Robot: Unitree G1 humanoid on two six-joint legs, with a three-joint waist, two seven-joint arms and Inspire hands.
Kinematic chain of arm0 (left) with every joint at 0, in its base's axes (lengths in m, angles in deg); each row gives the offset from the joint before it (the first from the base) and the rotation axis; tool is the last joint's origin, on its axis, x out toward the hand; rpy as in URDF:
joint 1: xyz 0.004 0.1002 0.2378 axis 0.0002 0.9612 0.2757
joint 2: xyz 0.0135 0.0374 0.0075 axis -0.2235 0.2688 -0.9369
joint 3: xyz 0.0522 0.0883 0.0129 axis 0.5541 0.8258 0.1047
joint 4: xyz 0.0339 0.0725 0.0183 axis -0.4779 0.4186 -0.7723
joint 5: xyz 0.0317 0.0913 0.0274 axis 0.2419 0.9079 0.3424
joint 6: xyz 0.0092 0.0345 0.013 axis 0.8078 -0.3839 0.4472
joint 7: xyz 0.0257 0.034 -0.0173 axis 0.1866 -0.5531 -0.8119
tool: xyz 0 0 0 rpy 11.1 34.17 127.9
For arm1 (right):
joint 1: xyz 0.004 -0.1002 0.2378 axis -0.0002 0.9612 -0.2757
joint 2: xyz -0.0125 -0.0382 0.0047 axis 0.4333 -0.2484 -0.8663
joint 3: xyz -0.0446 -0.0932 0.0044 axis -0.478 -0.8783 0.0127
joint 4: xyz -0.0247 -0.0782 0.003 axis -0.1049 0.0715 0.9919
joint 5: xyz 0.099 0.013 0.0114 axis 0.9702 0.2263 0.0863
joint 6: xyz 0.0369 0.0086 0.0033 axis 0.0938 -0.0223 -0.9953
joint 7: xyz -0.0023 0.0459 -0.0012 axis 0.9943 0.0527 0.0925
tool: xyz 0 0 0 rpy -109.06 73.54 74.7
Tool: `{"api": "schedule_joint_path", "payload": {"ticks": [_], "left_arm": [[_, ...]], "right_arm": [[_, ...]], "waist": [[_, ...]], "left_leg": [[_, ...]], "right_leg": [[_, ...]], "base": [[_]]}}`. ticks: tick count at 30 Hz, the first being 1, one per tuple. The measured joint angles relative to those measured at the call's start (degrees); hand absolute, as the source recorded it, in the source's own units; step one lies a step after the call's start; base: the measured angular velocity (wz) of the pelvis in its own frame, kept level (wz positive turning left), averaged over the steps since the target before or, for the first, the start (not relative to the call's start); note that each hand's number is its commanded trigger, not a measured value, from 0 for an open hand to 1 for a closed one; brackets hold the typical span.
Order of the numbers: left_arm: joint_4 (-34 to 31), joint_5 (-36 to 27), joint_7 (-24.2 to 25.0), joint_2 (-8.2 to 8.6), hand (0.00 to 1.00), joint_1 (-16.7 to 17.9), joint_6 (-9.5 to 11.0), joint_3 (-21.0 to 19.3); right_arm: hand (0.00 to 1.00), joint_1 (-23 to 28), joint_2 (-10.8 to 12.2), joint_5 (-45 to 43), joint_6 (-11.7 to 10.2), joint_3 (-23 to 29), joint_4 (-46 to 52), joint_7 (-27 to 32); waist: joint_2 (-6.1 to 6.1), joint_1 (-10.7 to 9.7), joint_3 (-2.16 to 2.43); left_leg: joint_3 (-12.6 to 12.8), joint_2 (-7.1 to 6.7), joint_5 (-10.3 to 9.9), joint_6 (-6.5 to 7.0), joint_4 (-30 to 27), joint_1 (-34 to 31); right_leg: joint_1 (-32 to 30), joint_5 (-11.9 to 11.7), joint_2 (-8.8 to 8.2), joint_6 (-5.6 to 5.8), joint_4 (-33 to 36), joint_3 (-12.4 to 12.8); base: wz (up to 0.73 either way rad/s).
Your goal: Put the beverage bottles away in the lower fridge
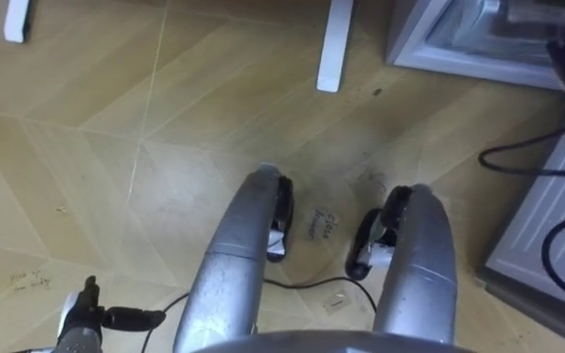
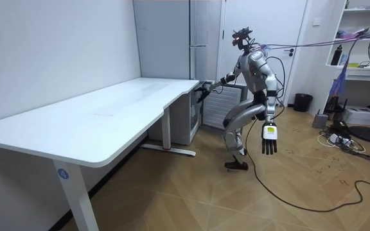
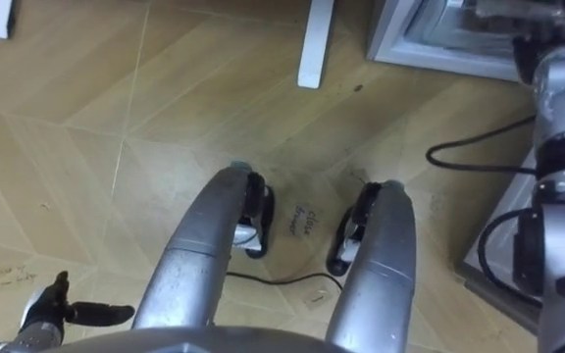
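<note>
The fridge (image 2: 172, 51) is a tall grey slab standing upright, long axis vertical, in the far corner behind the far end of the counter (image 2: 108, 109); its smooth faces rise out of the top of the room view. The robot stands just to the right of it with knees bent, head bowed toward the wood-grain floor (image 1: 116, 127).

Its right hand (image 2: 203, 88) is stretched out level to the fridge's edge, at about the height of the counter's corner. It is small and dark there, and whether it grips anything cannot be told. Below that arm a white ribbed panel (image 2: 220, 106) stands low against the fridge, close by the robot's legs.

The left hand (image 2: 270, 140) hangs at the robot's side, its fingers straight and spread, palm bare. From the head camera it sits low at the near left (image 1: 91, 319).

Far right is the grey frame (image 1: 459, 44) of the fridge's open lower part, pale and glassy inside; its contents cannot be made out. A flat white counter leg (image 1: 333, 44) stands just left of it.
</note>
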State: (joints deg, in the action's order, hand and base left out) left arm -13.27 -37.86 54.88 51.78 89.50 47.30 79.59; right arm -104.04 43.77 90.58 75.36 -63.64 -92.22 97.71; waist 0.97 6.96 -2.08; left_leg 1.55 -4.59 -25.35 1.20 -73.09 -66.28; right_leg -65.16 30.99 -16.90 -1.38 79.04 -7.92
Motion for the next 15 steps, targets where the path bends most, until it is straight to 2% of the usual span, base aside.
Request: {"api": "schedule_joint_path", "payload": {"ticks": [4,7,15], "left_arm": [[0.01,0.04,0.39,0.01,0.0,0.78,0.02,0.27],[-0.5,0.04,0.36,-0.03,0.0,1.39,0.1,0.27],[-1.23,-0.02,0.17,-0.07,0.0,3.52,0.23,0.41]], "right_arm": [[0.0,0.31,0.05,-0.64,-0.41,-1.36,1.9,-0.02],[0.0,0.3,0.05,-0.72,-0.53,-1.31,2.05,-0.02],[0.0,0.28,0.07,-0.62,-0.95,-1.88,2.14,-0.03]], "waist": [[-0.36,0.15,-0.02],[-0.85,0.47,-0.04],[-0.87,1.25,-0.05]], "left_leg": [[-1.04,0.15,-0.18,-0.73,-0.08,1.11],[-1.61,0.2,-0.1,-1.21,-0.08,1.06],[-1.86,0.91,0.14,-1.92,0.02,1.02]], "right_leg": [[1.77,0.71,0.01,-0.73,0.04,-1.16],[2.02,0.97,-0.06,-0.6,0.01,-1.79],[2.02,1.12,-0.1,-1.43,0.1,-2.4]], "base": [[0.07],[0.03],[0.0]]}}
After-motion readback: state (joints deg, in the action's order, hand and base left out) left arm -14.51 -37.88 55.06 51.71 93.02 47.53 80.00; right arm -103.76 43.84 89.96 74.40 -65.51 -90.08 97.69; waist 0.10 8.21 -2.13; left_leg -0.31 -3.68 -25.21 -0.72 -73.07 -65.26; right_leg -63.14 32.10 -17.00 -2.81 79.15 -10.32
